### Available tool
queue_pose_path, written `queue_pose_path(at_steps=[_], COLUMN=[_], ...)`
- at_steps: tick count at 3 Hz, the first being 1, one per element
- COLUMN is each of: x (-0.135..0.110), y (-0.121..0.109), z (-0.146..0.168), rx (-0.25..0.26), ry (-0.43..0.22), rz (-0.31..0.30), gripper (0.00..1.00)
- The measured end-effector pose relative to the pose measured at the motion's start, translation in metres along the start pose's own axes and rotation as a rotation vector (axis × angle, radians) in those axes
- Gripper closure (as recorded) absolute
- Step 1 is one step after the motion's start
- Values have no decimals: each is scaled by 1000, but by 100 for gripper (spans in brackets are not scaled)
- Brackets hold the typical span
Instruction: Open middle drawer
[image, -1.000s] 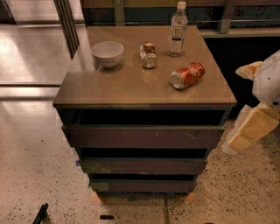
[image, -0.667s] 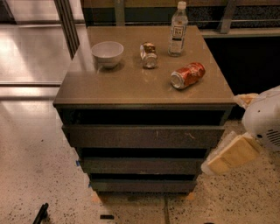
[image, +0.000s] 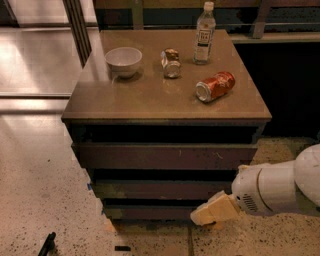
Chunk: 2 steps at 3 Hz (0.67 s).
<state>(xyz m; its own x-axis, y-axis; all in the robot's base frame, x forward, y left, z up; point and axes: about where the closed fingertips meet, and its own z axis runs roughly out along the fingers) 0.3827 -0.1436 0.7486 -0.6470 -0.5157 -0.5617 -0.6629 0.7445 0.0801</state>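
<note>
Four things sit on the brown cabinet top (image: 150, 102) over speckled floor (image: 45, 200): white bowl (image: 123, 60), small tipped can (image: 171, 63), clear bottle (image: 204, 34), red can (image: 215, 86). The dark brown middle drawer (image: 160, 190) lies under the scratched front (image: 165, 156). The cream gripper (image: 210, 213) hangs just below its right end (open or closed, I cannot tell).

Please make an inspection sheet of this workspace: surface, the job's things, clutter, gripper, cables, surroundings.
Surface: brown cabinet top, carrying four things.
Job's things: middle drawer, looks closed; inside not visible.
Clutter: white bowl; small can and red can, both lying on their sides; water bottle upright.
Gripper: gripper low at the cabinet's right front, before the lowest front, just below the middle drawer; contact cannot be told.
Cables: nothing seen.
Surroundings: speckled floor; small dark object at lower left.
</note>
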Motion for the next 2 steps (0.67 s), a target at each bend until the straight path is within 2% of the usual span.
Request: queue_pose_path(at_steps=[1,2], x=[-7,-7], y=[-14,-11], z=[5,1], rx=[51,51], ry=[-47,-47], rz=[32,22], gripper=[0,0])
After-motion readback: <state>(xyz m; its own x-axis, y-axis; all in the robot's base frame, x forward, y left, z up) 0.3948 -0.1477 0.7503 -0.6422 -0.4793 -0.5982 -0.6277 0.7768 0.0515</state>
